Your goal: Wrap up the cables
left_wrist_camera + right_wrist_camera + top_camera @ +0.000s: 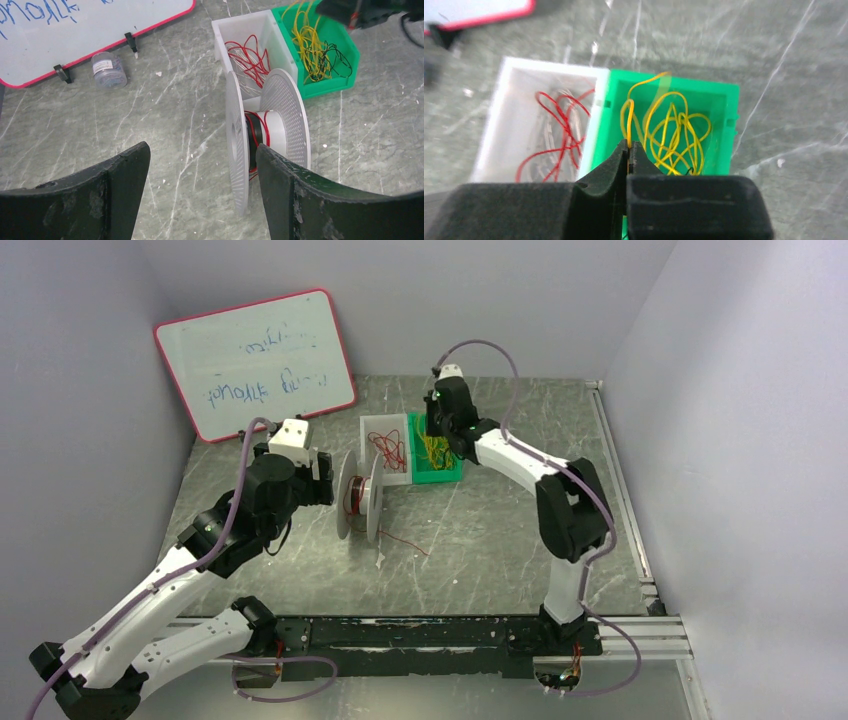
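The cables lie in two bins: red ones [384, 450] in a white bin [494, 145], yellow ones [674, 130] in a green bin [724, 100]. Over the green bin my right gripper [628, 145] is shut on one yellow cable [629, 120], which rises in a loop from the fingertips. A white spool [285, 100] stands on edge in front of the bins with red cable wound on its core. One red strand [405, 540] trails from it across the table. My left gripper [202, 147] is open just left of the spool, its right finger [300, 200] near the flange, nothing between the fingers.
A whiteboard [255, 360] leans against the back left wall, with a small clear jar [108, 70] at its foot. Grey walls close in the table on three sides. A metal rail [620, 635] runs along the near edge.
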